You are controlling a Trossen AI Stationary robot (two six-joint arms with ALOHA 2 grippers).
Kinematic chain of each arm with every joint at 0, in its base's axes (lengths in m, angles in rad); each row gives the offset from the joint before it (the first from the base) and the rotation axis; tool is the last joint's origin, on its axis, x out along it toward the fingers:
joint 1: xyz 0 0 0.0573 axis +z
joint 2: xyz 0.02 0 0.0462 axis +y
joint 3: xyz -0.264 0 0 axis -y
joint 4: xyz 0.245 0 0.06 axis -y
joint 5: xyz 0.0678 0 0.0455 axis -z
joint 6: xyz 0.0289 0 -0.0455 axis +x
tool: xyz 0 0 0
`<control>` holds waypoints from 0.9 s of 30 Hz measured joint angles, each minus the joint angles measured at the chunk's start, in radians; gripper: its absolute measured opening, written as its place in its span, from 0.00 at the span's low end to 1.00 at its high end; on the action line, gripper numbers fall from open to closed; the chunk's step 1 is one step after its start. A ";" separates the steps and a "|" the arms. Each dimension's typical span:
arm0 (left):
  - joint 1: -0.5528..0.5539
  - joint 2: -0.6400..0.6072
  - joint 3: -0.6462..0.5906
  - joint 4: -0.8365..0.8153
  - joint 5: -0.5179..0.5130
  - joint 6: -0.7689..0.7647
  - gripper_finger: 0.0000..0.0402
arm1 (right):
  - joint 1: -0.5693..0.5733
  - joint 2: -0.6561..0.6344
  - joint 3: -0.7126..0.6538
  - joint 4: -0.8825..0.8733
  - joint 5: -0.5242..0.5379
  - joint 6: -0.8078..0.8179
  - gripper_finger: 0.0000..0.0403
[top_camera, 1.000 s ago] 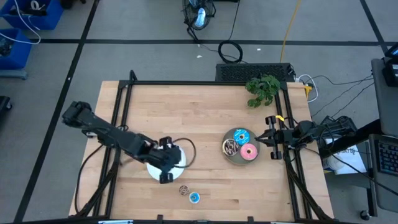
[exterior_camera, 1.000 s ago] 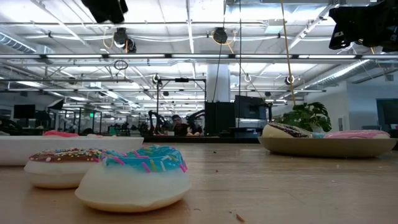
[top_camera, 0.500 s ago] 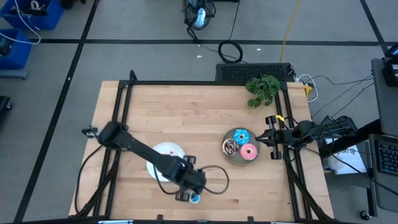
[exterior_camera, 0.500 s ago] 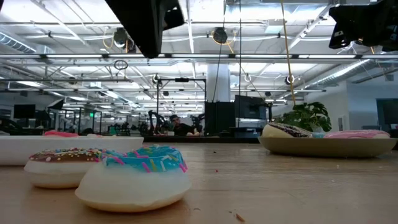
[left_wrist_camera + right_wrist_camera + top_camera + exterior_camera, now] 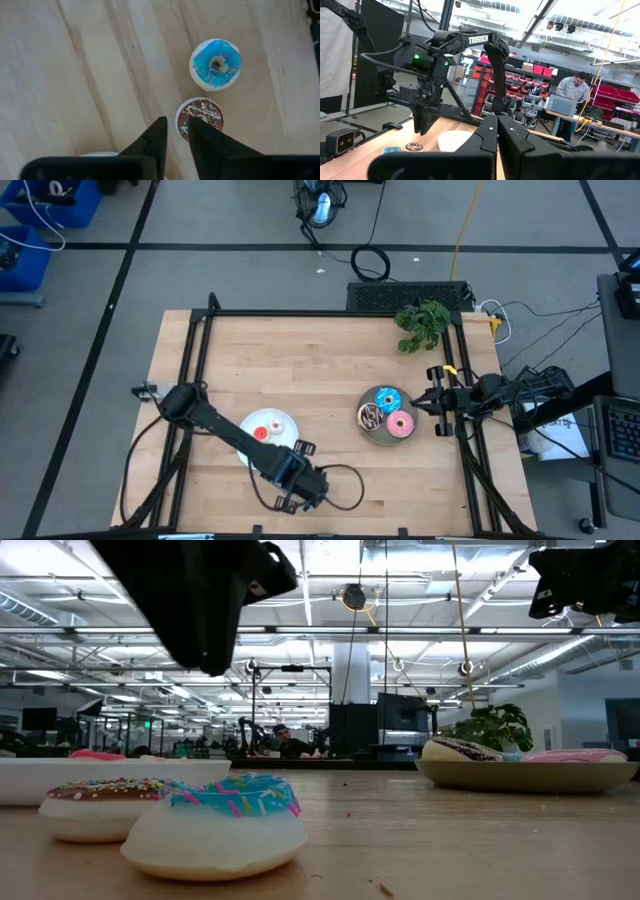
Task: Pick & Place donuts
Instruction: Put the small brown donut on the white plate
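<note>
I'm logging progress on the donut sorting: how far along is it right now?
Done: the grey plate holds three larger donuts, and the white plate already has a red donut. In hand: nothing; the left gripper hovers over the brown sprinkled donut, fingers a little apart. Left: that one and the blue sprinkled donut beside it. The right gripper waits shut by the grey plate.

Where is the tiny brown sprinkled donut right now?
The tiny brown donut lies on the bare table near its front edge, apart from the tiny blue donut next to it, with the left gripper hovering just above it.
</note>
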 joint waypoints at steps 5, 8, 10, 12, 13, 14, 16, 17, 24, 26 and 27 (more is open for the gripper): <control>-0.036 0.000 -0.007 0.002 -0.055 -0.071 0.34 | 0.000 0.000 0.000 0.000 0.000 0.000 0.00; -0.043 0.000 -0.007 0.005 -0.022 -0.085 0.43 | 0.000 0.000 0.000 0.000 0.000 0.000 0.00; -0.044 0.006 -0.008 0.018 0.008 -0.085 0.49 | 0.000 0.000 0.000 0.000 0.000 0.000 0.00; -0.044 0.016 -0.011 0.023 0.021 -0.082 0.55 | 0.000 0.000 0.000 0.000 0.000 0.000 0.00; -0.044 0.023 -0.012 0.025 0.026 -0.078 0.58 | 0.000 0.000 0.000 0.001 0.000 0.000 0.00; -0.043 0.032 -0.012 0.034 0.037 -0.073 0.61 | 0.000 0.000 0.000 0.001 0.000 0.000 0.00; -0.041 0.043 -0.011 0.034 0.071 -0.046 0.66 | 0.000 0.001 0.000 0.000 -0.001 0.001 0.00; -0.043 0.051 -0.011 0.034 0.091 -0.030 0.69 | 0.000 0.001 0.000 0.001 0.000 0.002 0.00; -0.057 0.079 -0.011 0.031 0.049 0.056 0.81 | 0.000 0.006 0.000 0.000 0.000 -0.001 0.00; -0.055 0.084 -0.014 0.019 0.038 0.060 0.83 | 0.000 0.006 0.000 0.002 0.000 -0.002 0.00; -0.052 0.084 -0.019 0.023 0.038 0.061 0.84 | 0.000 0.006 0.000 0.001 0.000 -0.003 0.00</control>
